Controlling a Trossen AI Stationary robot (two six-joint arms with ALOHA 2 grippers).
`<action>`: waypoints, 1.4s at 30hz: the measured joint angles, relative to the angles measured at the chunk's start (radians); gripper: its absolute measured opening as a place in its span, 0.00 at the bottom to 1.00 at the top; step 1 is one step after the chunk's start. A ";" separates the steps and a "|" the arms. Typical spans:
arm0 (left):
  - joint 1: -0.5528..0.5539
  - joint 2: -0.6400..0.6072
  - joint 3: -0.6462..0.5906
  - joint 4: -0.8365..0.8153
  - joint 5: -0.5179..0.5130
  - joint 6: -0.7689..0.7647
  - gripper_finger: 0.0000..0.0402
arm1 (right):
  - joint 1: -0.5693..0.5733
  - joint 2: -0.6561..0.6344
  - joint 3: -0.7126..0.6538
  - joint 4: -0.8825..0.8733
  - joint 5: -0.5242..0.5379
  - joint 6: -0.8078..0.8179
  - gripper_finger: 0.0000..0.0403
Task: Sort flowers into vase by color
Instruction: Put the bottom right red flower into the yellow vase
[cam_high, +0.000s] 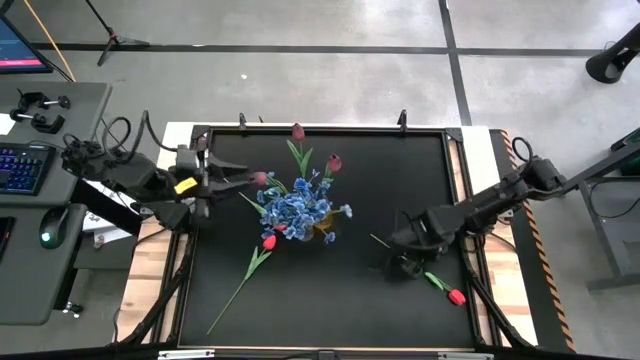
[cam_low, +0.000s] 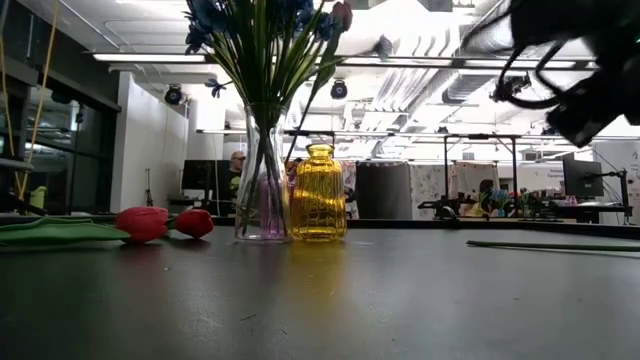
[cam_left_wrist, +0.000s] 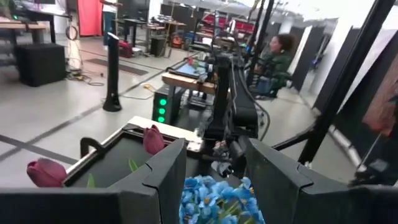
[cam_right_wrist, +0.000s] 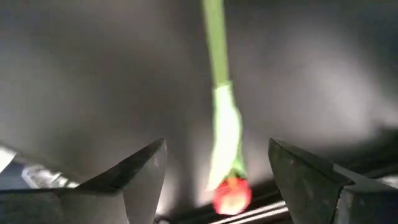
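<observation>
Right gripper (cam_high: 405, 262), fingers spread and empty, poised above the red tulip (cam_high: 456, 296) lying flat well to the right of the clear vase (cam_low: 262, 190), stem running lengthwise between the fingers; left gripper (cam_high: 222, 181), also spread, waits beside the vase.

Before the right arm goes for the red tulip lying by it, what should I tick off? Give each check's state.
1. Right pincer open: ok.
2. Red tulip lying free on the mat, nothing on it: ok.
3. Its stem lined up between the right fingers: ok.
4. Left pincer clear of the right arm, at the mat's left edge: ok.
5. Left pincer empty: cannot tell; a maroon tulip sits at its tips.
6. Vase upright: ok.
</observation>
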 joint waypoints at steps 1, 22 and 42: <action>-0.001 -0.008 0.000 -0.002 0.000 -0.014 0.39 | 0.024 0.001 0.000 0.030 -0.011 0.017 0.67; 0.000 0.022 0.000 0.070 -0.036 -0.082 0.39 | 0.425 -0.006 0.000 0.280 0.443 1.069 0.67; 0.000 0.024 0.000 0.075 -0.056 -0.111 0.39 | 0.524 0.053 -0.112 0.393 0.280 1.212 0.67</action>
